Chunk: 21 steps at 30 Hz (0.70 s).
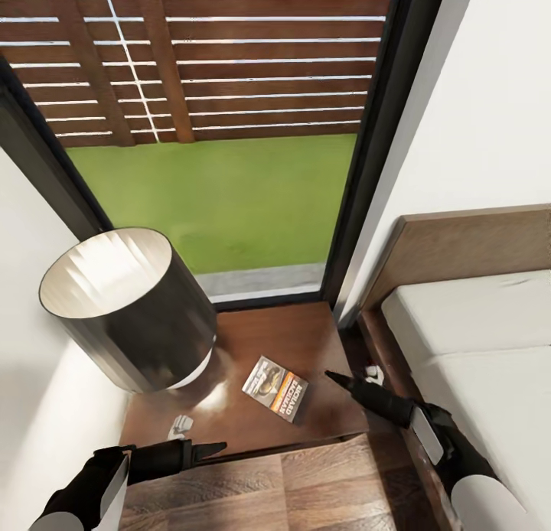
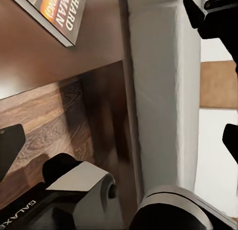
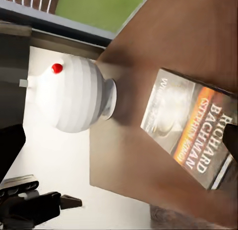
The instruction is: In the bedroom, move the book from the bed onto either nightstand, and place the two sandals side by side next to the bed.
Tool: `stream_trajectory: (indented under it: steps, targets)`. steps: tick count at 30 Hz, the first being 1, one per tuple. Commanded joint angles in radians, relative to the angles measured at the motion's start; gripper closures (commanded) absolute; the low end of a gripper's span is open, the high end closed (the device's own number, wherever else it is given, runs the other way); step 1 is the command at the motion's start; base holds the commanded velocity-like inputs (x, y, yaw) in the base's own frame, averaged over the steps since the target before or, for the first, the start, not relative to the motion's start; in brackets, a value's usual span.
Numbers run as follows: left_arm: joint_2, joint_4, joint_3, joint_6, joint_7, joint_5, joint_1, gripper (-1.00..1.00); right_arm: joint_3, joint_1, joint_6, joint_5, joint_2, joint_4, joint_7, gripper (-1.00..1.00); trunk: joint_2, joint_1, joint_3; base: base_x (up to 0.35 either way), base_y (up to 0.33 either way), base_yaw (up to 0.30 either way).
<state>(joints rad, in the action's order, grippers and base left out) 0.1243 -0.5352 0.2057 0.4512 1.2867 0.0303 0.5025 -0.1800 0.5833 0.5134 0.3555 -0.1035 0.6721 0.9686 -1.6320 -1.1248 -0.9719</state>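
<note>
Just ahead of the right gripper (image 1: 334, 376), the book (image 1: 275, 389) is lying flat on the nightstand (image 1: 306, 340). The jaws' opening cannot be told, nothing is gripped; withdrawing straight back should avoid nudging it

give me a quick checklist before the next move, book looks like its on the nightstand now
1. Book lying flat on the nightstand: ok, fully on the top, beside the lamp.
2. Right gripper free of the book: ok, its tip sits just off the book's edge with a gap.
3. Left gripper carrying nothing: ok, it hovers at the nightstand's front edge with nothing on it.
4. Bed cleared of the book: ok on the visible part.
5. Sandals located: cannot tell.
6. Right gripper jaws open: cannot tell.
</note>
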Motion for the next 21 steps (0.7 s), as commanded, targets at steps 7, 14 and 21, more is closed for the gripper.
stream_trajectory:
  steps: [7,14,21]
  targets:
    - [0.004,0.006,-0.002,-0.066,0.005,0.003,-0.001,-1.00,-0.001,-0.011,0.008,0.005,-0.104,-0.008,0.007,-1.00,0.049,0.027,0.033,0.000,0.000,0.000]
    - [0.006,0.038,-0.002,-0.133,0.006,0.005,-0.002,-1.00,-0.001,-0.056,-0.005,0.002,-0.112,-0.015,0.006,-1.00,0.098,0.054,0.066,0.000,0.000,0.000]
    - [0.005,0.043,-0.003,-0.142,0.005,0.005,-0.004,-1.00,-0.001,-0.060,-0.011,-0.010,-0.113,-0.015,0.004,-1.00,0.147,0.081,0.094,0.000,0.000,0.000]
